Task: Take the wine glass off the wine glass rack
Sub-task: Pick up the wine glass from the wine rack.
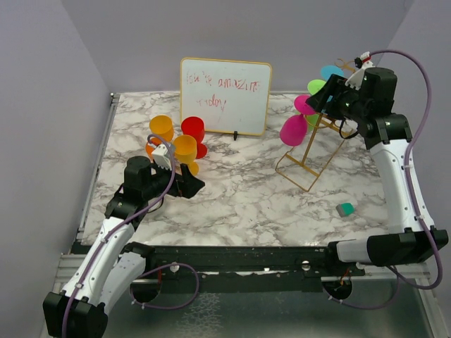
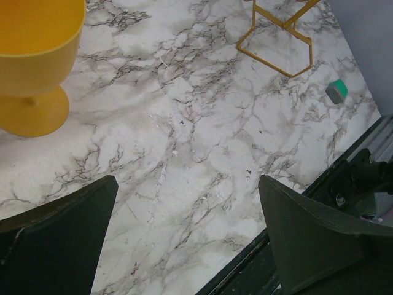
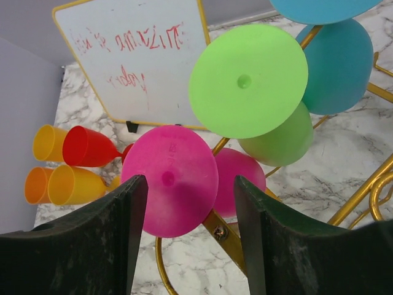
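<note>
Both tools spread: our right tool (image 3: 190,184) straddles, without pinching, the outward-facing foot of the pink wine glass (image 3: 175,157) on the wine glass rack (image 3: 224,239) at 2 o'clock; left tool (image 2: 187,184) idles at 8 o'clock.

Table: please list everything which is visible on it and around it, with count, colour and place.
wine glass rack: one, gold wire, right rear of the table.
hanging glasses: three, pink glass, green glass, blue glass, on the rack.
standing glasses: four, red glass, orange glass, two yellow glasses, left rear.
white board: one, white with yellow frame and red writing, rear centre.
small block: one, green, right front.
table: one, grey-veined white marble.
left pincer: one, black, open, beside a yellow glass.
right pincer: one, black, jaws apart, at the pink glass's foot.
</note>
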{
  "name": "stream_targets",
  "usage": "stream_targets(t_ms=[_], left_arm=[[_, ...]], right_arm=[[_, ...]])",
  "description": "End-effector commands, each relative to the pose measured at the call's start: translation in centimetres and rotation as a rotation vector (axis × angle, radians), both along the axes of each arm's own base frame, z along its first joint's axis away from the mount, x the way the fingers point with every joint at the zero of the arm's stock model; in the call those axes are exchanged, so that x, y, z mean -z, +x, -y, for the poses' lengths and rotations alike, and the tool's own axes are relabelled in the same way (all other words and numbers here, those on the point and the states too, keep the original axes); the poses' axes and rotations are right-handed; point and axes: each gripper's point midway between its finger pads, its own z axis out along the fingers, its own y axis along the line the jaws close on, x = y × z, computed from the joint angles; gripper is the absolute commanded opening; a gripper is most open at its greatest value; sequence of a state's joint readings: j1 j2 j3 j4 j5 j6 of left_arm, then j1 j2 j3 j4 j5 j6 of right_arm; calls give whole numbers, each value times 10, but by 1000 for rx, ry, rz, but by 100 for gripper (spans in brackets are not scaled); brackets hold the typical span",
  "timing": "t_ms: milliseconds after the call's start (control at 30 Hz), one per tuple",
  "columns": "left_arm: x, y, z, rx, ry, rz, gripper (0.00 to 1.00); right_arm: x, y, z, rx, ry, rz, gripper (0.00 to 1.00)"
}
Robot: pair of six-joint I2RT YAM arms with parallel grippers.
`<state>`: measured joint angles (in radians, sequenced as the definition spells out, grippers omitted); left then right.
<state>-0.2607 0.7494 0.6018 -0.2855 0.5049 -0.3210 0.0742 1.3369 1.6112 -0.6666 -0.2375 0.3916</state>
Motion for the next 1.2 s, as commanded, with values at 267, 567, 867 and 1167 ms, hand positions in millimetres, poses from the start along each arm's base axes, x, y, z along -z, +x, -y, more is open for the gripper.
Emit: stream_targets(t_ms=[267,567,867,1167], left_arm=[[-5,3,-2,-6,1,25,99],[-6,3,-1,-3,0,28,99],[-6,3,-1,-4,0,28,99],[-7,2,-1,-4,-1,31,99]], right_arm=[[-1,11,-7,-41,21,15,57],[0,12,-3,-7,29,6,51],[6,10,-1,7,31,-4,43],[14,9,-1,19,43,-17,33]])
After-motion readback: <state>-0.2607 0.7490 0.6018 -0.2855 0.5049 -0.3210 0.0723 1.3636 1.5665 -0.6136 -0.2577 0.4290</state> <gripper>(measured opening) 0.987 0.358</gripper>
